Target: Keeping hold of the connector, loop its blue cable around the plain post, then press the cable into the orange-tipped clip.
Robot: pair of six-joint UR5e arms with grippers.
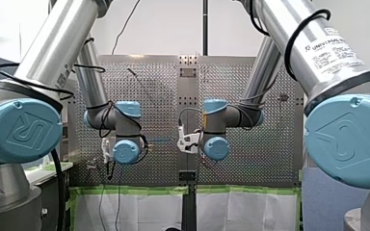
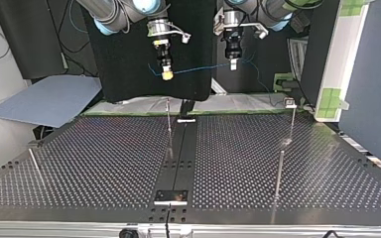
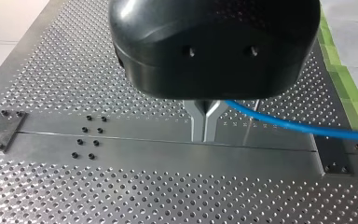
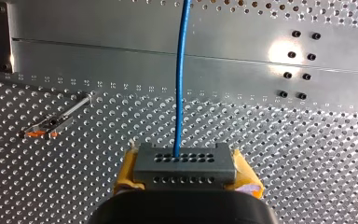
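Observation:
My right gripper [image 4: 185,163] is shut on a grey connector [image 4: 185,171], held between its yellow pads [image 4: 127,171]. The blue cable [image 4: 181,70] leaves the connector and runs straight ahead over the plate. In the top view the cable [image 2: 198,69] stretches from my right gripper [image 2: 167,76] across to my left gripper [image 2: 233,65], both high above the table. My left gripper [image 3: 204,137] has its metal fingers pinched together, and the cable [image 3: 298,128] comes out beside them. An orange-tipped clip [image 4: 42,130] stands on the plate to one side of the connector.
Thin upright posts rise from the perforated table [image 2: 104,163]: one near the middle [image 2: 169,124], one with a block head [image 2: 290,103], one nearer the camera [image 2: 280,173], one at the top view's left [image 2: 34,166]. A dark centre strip [image 2: 178,158] divides the plates.

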